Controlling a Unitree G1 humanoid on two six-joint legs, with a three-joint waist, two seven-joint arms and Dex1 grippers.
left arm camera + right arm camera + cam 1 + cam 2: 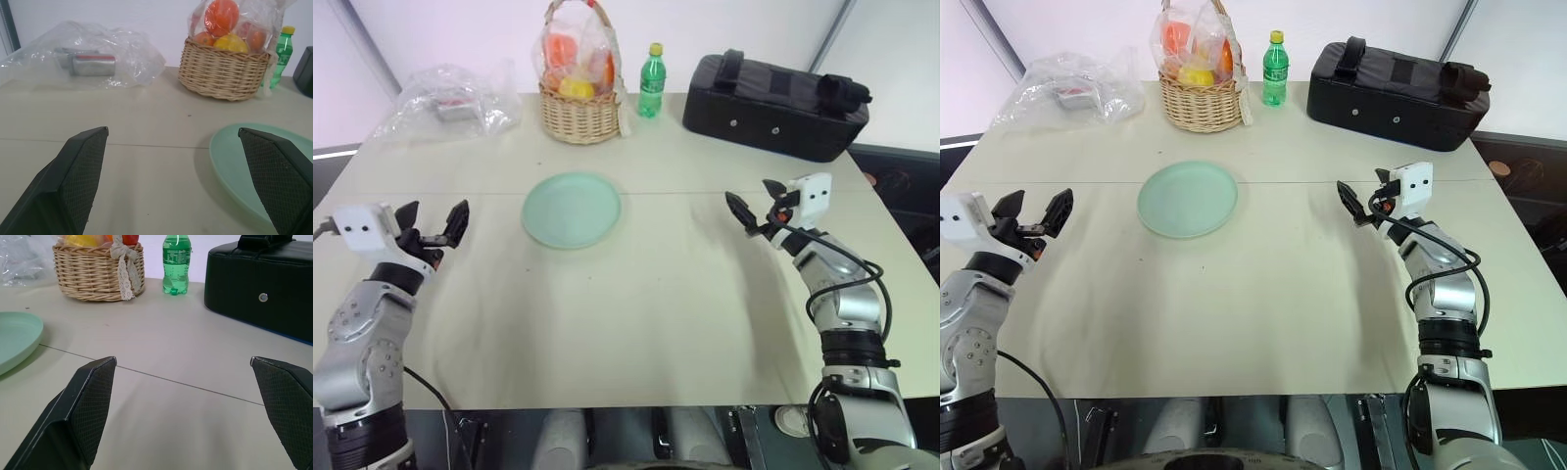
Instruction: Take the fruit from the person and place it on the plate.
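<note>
Left hand (438,227): fingers spread open, empty, above the counter (636,323). Plate (572,209): flat on the counter between both hands, bare, in front of the basket (579,115). Right hand (756,207): fingers spread open, empty, above the counter.

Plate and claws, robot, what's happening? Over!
Left claw open, holding nothing. Right claw open, holding nothing. Plate bare, between both claws. Nothing blocking it; basket well behind.
</note>
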